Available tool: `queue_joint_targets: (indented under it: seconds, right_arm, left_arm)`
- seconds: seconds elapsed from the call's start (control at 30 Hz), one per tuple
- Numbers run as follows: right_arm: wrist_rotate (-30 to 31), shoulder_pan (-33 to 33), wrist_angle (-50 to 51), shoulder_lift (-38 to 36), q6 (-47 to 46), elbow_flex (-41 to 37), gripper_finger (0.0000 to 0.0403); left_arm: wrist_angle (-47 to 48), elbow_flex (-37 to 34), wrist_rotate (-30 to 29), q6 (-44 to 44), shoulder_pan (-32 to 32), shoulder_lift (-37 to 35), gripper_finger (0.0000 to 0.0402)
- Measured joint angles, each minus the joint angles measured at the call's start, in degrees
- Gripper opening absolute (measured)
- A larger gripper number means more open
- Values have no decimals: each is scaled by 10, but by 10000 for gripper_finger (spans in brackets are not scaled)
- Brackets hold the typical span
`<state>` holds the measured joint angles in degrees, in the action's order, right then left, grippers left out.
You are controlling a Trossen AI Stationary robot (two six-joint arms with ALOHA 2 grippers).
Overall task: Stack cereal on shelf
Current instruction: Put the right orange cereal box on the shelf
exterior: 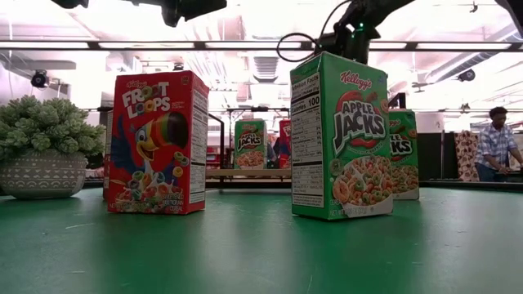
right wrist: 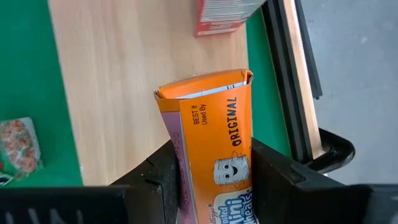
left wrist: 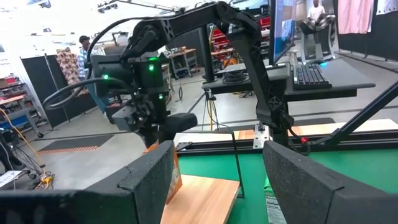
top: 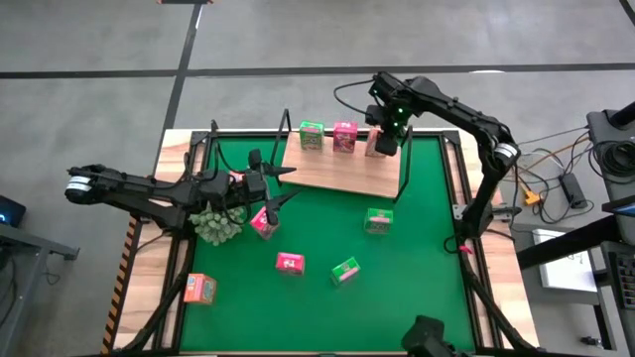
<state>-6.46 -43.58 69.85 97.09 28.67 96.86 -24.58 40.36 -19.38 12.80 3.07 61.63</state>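
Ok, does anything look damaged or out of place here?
Yes. The orange cereal box held in the right gripper over the shelf has a crumpled, dented end. A pink box beside the plant also sits tilted.

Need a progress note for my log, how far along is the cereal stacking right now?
Two boxes, a green box and a pink-red box, stand on the shelf. The right gripper holds an orange box above the board. Five boxes wait on the mat; the left gripper is open.
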Motion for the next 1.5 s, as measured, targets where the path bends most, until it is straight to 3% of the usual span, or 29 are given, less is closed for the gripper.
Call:
queue_joint_targets:
  seconds: [0.5,0.97,1.27,1.5]
  right_arm:
    - [0,-14,-16,13,8,0,141]
    - [0,-14,-18,13,-4,0,198]
    - [0,-13,-15,12,-6,1,205]
    - [1,-9,24,8,-49,53,206]
  left_arm:
    - [0,0,0,0,0,0,231]
    - [0,0,0,0,0,0,231]
    - [0,0,0,0,0,0,231]
    - [0,0,0,0,0,0,231]
